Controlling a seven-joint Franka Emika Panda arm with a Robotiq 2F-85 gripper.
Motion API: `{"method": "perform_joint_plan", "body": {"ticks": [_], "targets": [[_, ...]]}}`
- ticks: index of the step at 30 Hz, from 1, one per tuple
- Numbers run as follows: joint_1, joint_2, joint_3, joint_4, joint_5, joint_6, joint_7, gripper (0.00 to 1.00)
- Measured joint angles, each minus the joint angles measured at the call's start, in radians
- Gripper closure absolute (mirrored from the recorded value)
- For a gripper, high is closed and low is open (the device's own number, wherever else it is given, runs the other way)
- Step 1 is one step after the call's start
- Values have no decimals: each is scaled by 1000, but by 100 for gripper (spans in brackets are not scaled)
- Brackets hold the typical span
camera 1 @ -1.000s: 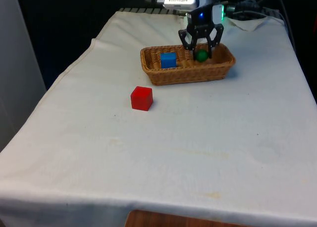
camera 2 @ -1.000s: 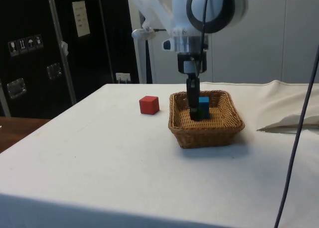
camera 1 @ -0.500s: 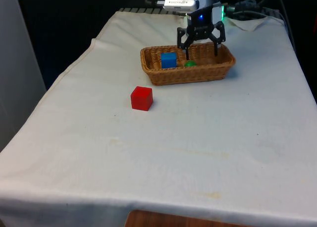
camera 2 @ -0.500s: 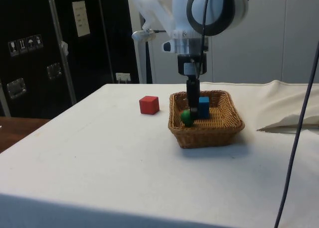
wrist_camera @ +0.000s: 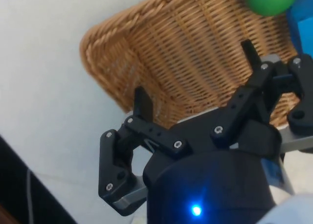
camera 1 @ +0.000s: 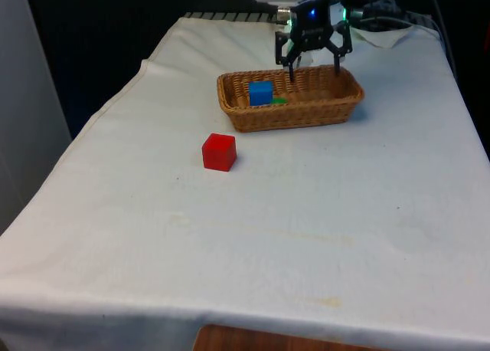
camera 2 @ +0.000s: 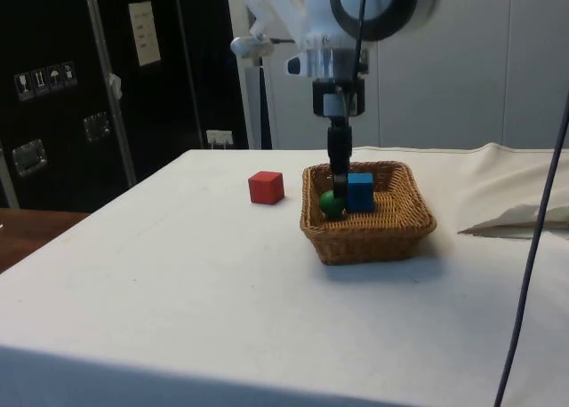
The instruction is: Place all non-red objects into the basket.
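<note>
Black two-finger gripper (camera 1: pixel 312 66) hung over the far part of the woven wicker basket (camera 1: pixel 321 116), its fingers (wrist_camera: pixel 143 102) spread apart with nothing between them. Inside the basket lay the blue cube (camera 1: pixel 260 92) and, just beside it, the small green ball (camera 2: pixel 332 203); in the front view only a sliver of green (camera 1: pixel 278 100) peeked over the rim next to the cube, while the wrist view caught the ball (wrist_camera: pixel 270 0) resting on the weave beside a blue edge. The red cube (camera 1: pixel 219 152) sat alone on the white tablecloth (camera 1: pixel 268 236), apart from the basket, toward the front view's left of it. Judged from this layout, the sorting looked complete: both non-red pieces were in the basket and the one red piece was out on the cloth (which is where the task wants it). No further loose object was seen on the cloth in the front or side views. What seemed left was only for the arm to clear the basket; the side view put the gripper (camera 2: pixel 338 163) above the ball, not touching it
</note>
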Motion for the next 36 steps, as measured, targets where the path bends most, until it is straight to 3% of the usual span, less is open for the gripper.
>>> {"method": "perform_joint_plan", "body": {"ticks": [11, 36], "targets": [[0, -75, 0, 42, -3, -102, 16, 0], [0, -45, 7, 210, -1, -198, 57, 0]]}}
